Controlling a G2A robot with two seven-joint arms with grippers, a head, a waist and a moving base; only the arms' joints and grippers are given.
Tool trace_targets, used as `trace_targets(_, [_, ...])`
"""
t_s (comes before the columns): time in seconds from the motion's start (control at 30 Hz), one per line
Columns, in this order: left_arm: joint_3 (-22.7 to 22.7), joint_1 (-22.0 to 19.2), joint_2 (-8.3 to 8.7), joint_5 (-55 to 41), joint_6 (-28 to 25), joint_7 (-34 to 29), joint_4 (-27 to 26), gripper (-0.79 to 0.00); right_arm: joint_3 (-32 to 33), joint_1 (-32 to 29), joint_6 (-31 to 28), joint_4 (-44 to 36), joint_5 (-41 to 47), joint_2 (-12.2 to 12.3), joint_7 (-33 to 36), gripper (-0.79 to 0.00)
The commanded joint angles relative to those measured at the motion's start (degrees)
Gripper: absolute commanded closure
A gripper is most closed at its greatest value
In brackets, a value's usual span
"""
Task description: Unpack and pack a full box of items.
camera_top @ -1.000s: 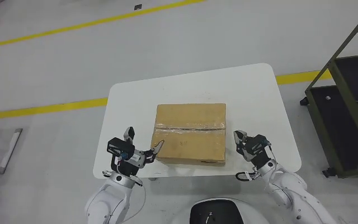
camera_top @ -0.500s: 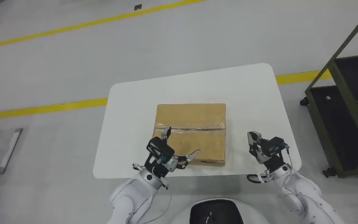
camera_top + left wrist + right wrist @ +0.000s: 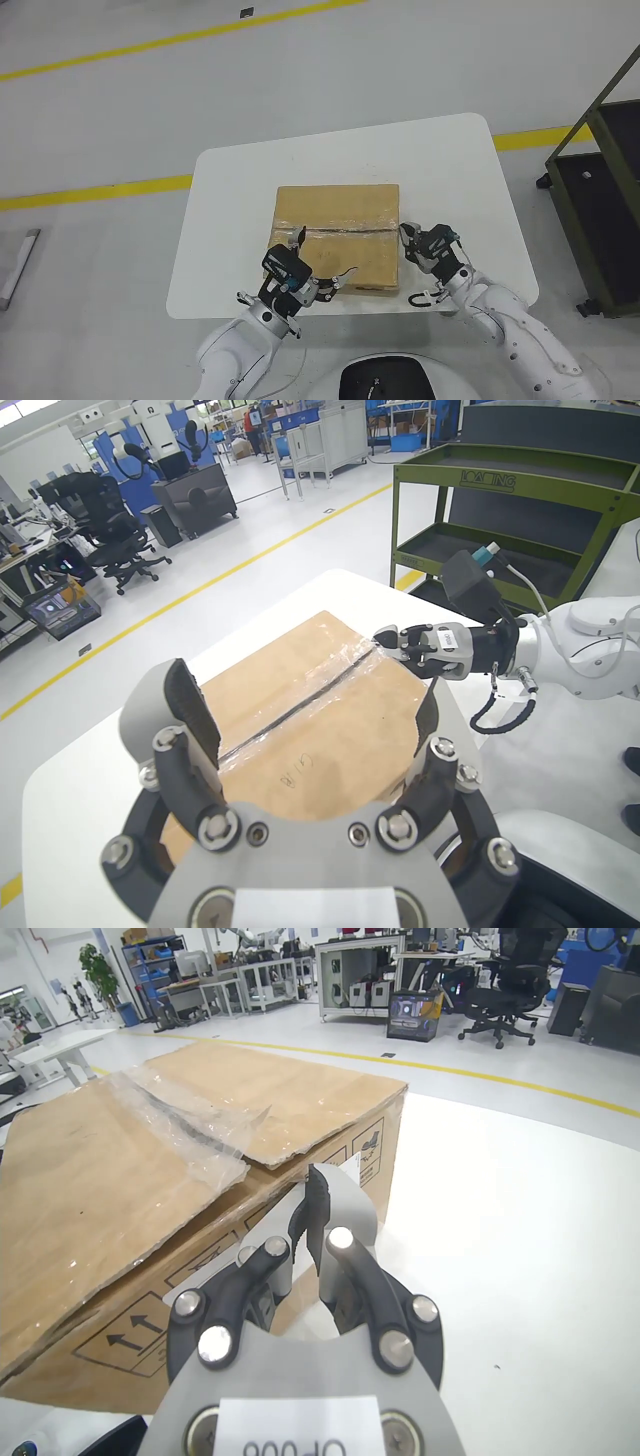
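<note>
one box (image 3: 350,205) sits closed mid-table (image 3: 450,170); left gripper (image 3: 322,254) gapes over its near edge, right gripper (image 3: 408,240) pinched shut at the seam end. opening step, probably: next, peel the tape (image 3: 345,230).

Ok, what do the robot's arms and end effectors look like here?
Glossy white arms. The left end effector and right end effector share silver plates, black linkages, dark ribbed pads and white printed labels. A coiled black cable hangs at the right wrist.
</note>
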Motion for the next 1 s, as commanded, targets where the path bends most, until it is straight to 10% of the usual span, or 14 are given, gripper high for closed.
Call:
trace_targets(0.0, [0.74, -0.17, -0.05, -0.33, -0.30, 0.32, -0.09, -0.785, 0.37, -0.17, 0.18, 0.10, 0.27, 0.04, -0.75, 0.000])
trace_targets(0.53, [21.32, -21.84, -3.94, 3.14, 2.68, -4.64, 16.85, -0.785, 14.12, -15.62, 2.33, -8.91, 3.81, 2.31, -4.04, 0.000])
trace_targets(0.97, [21.32, -21.84, -3.94, 3.14, 2.68, -4.64, 16.85, -0.785, 16.37, -20.02, 2.01, -13.18, 4.24, 2.66, -5.18, 0.000])
